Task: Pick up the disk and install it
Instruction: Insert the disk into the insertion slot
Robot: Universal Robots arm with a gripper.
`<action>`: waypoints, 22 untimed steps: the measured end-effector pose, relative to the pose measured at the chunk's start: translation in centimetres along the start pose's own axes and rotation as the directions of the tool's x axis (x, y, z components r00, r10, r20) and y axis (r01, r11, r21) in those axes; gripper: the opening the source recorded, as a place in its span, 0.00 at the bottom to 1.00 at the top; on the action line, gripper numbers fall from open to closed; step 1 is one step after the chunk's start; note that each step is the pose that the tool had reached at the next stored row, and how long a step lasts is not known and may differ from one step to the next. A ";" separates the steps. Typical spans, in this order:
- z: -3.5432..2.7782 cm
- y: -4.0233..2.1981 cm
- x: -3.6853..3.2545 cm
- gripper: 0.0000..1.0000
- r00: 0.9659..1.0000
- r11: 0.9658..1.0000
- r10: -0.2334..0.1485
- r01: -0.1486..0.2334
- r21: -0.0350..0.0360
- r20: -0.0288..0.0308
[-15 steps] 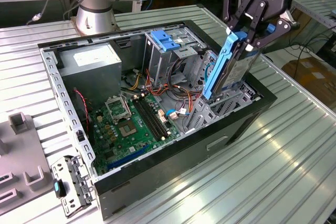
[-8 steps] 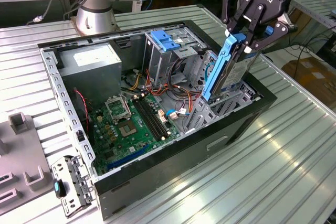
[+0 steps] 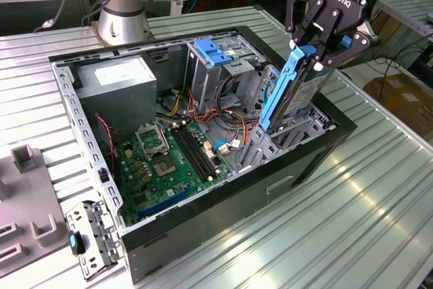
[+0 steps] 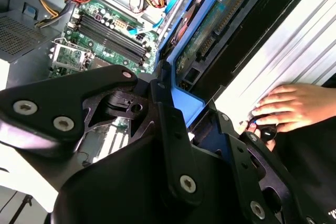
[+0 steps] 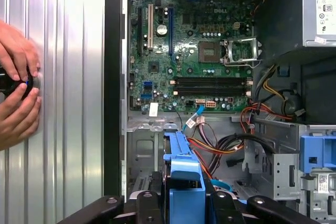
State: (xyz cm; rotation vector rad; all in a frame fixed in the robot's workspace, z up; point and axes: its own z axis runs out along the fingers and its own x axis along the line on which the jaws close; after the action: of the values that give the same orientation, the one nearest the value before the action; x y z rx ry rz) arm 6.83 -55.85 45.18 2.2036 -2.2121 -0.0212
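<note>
Right now, in the exterior view, your gripper (image 3: 325,49) is clamped on the upper end of the disk (image 3: 292,99), its fingers drawn in against the disk's 2 sides. The disk shows as a flat silver-grey slab with a blue plastic rail along the edge facing the camera. It stands nearly upright with its long axis steep and its top leaning toward the exterior view's right. Its lower end is down in the metal drive cage (image 3: 260,150), at the corner of the open computer case (image 3: 223,197) on the exterior view's right. So the disk hangs straight below the gripper, and the case lies on the ribbed metal table (image 3: 352,221) with the motherboard (image 3: 169,160) exposed. In the second wrist view, you look past the black gripper (image 4: 191,109) along the disk (image 4: 210,35). Its underside carries a green circuit board with a connector row, and the blue rail sits pinched between the fingers (image 4: 168,124). A person's hand (image 4: 294,106) rests on the table beside the case. In the first wrist view, the disk (image 5: 184,174) runs away from the gripper (image 5: 184,203) toward the case floor. Its blue edge lies between the 2 fingers (image 5: 147,205), just beside the motherboard (image 5: 194,56). Well apart from it, on the table (image 5: 68,129), 2 hands (image 5: 18,51) close around a small black round thing (image 5: 16,82).
</note>
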 end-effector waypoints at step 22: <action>1.37 -0.10 0.18 0.37 1.000 1.000 0.000 0.000 0.000 0.000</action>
State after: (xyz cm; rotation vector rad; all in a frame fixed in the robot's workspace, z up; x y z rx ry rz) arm 6.89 -56.04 43.81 2.2033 -2.2119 -0.0207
